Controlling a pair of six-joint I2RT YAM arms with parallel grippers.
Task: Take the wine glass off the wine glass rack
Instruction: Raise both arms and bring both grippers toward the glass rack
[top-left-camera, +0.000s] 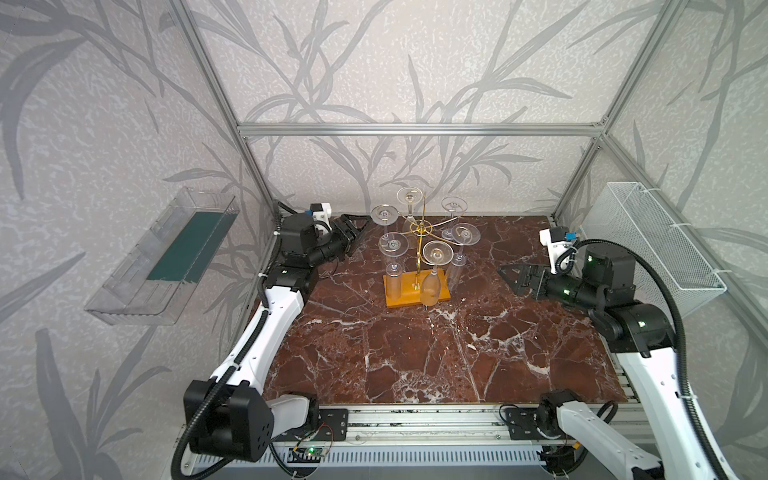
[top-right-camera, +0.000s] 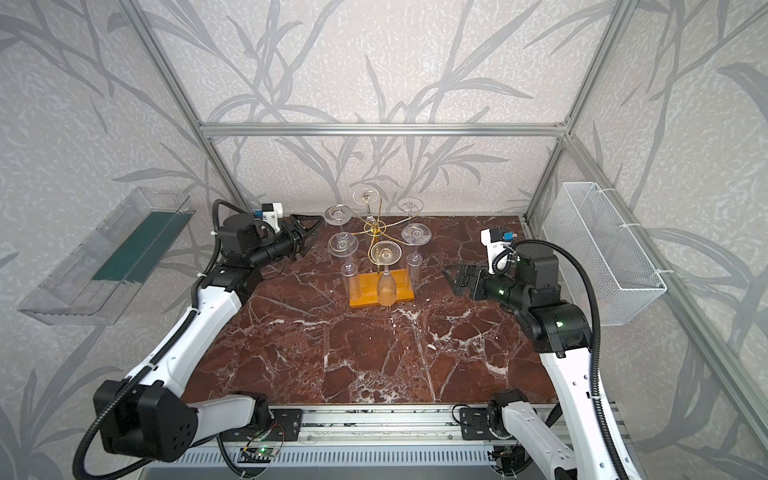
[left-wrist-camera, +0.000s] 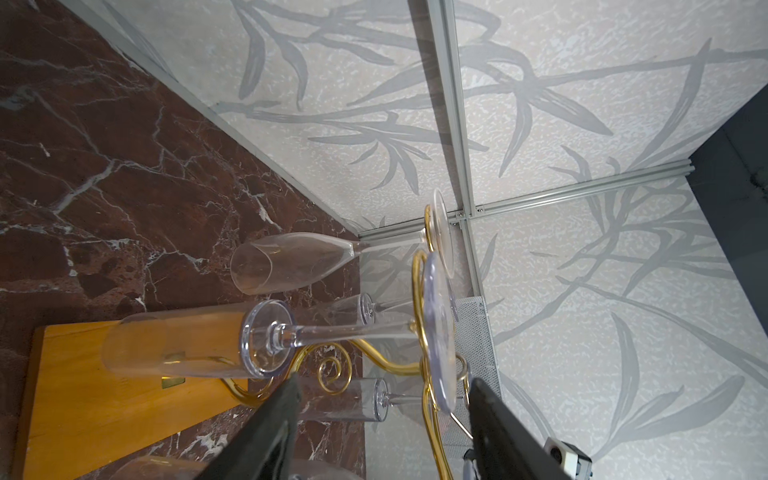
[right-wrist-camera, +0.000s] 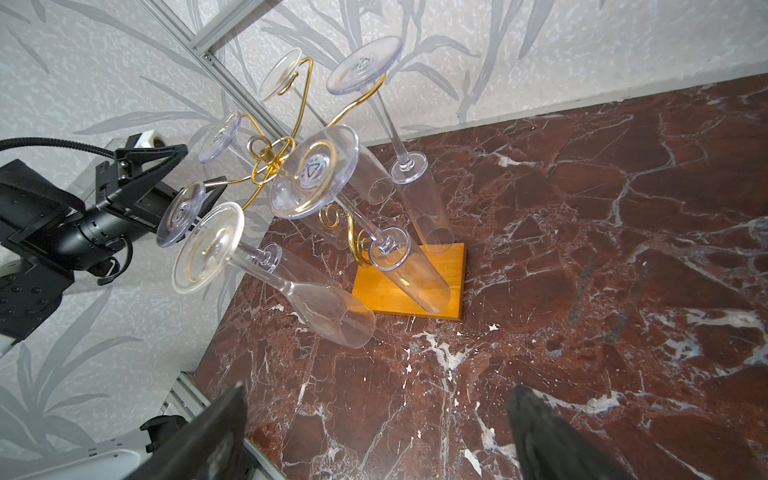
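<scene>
Back-centre of the counter (top-left-camera: 415, 365): wine glass rack (top-left-camera: 407, 296) stands upright, with six clear glasses (top-left-camera: 436, 252) hung bowl-down from its gold arms. Left gripper (top-left-camera: 362, 232) sits just beside the rack's rear-left arm, jaws parted, holding nothing. Nearest wine glass (top-left-camera: 384, 214) hangs there, and in the left wrist view its foot edge lies right at the fingertips; contact possible, cannot tell. Right gripper (top-left-camera: 508, 280) is well apart from the rack, jaws wide, empty.

In the left wrist view, the left end effector (left-wrist-camera: 385, 379) is cut off by the edge, as is one glass (left-wrist-camera: 141, 467). The right end effector (right-wrist-camera: 379, 388) is likewise cropped in the right wrist view.
</scene>
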